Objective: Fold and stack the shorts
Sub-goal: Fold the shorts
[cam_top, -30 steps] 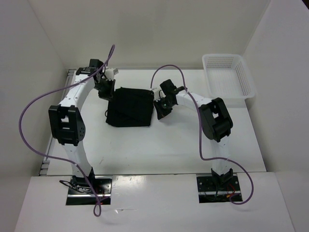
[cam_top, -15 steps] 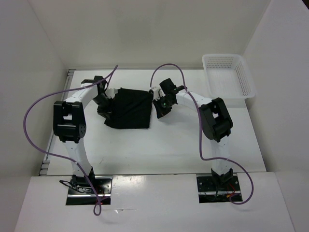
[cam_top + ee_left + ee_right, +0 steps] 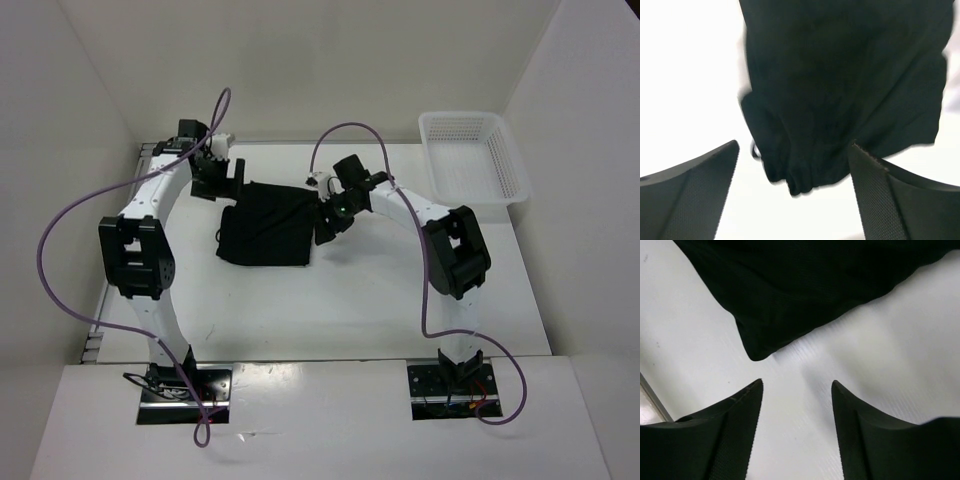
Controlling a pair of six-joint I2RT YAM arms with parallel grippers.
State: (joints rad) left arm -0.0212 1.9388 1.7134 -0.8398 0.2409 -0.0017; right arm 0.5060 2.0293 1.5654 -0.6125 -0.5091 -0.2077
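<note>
Seen from above, the left end effector [image 3: 220, 184] hangs at the upper left of the white desk [image 3: 350, 300], just at the top-left corner of the shorts [image 3: 268, 225]. Its wrist view shows the end effector [image 3: 794, 146] with its fingers [image 3: 695, 195] spread apart and gripping nothing, a gathered black hem bunched just beyond the tips. The shorts [image 3: 840, 75] lie folded into a dark, roughly square bundle at the centre of the overhead frame, flat on the desk between the two arms. At the bundle's right edge sits the right end effector [image 3: 328, 222]; its own camera shows the end effector [image 3: 797, 383] parted over bare desk, a rounded corner of the shorts [image 3: 805, 285] just ahead of the fingertips. A white mesh basket [image 3: 514, 160] stands well apart at the upper right.
</note>
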